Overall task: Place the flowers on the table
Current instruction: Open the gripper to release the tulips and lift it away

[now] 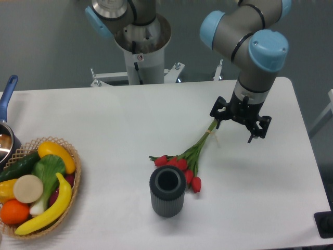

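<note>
We see the table (119, 120) filling most of the view, white and matte, with the arm (244, 31) reaching in from the far side toward the right half. Its claw (240, 126) points down over the table, right of the middle, with its dark fingers spread apart. We judge it open and holding nothing, though the stem tips sit so close to its left finger that we cannot rule out a light touch there.

At the near left a basket (70, 203) holds fruit and vegetables, a banana (52, 205) the plainest among them, and a pan (6, 122) with a blue handle pokes in at the left edge. Near the middle, toward the near edge, stands the vase (167, 191), upright and, as far as we can see into it, with nothing inside.

The flowers (190, 156) lie flat on the table, slanting from the claw down to the vase: the thin green stems run to the far right, ending just beside the claw, and the red buds fan out at the near left, just beside the vase's far rim, perhaps touching it.

We judge the task nearly complete. The flowers are out of the vase and resting on the table, apparently released. What is left, as we read it, is for the claw to lift clear without dragging the stems.
</note>
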`<action>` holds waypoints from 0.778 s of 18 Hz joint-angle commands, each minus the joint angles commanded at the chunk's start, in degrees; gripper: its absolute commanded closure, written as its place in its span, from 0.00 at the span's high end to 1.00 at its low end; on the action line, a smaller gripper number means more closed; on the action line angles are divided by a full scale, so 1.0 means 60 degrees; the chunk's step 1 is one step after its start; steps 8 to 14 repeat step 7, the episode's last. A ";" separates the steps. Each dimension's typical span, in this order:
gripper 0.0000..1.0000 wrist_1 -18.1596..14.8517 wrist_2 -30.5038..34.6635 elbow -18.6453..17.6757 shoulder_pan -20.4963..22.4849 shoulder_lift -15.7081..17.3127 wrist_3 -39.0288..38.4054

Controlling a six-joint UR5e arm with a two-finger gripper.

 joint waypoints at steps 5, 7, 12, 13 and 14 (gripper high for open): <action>1.00 -0.0015 0.0453 0.0015 -0.0044 -0.0103 0.0015; 1.00 -0.0015 0.0571 0.0015 -0.0088 -0.0117 0.0015; 1.00 -0.0015 0.0571 0.0015 -0.0088 -0.0117 0.0015; 1.00 -0.0015 0.0571 0.0015 -0.0088 -0.0117 0.0015; 1.00 -0.0015 0.0571 0.0015 -0.0088 -0.0117 0.0015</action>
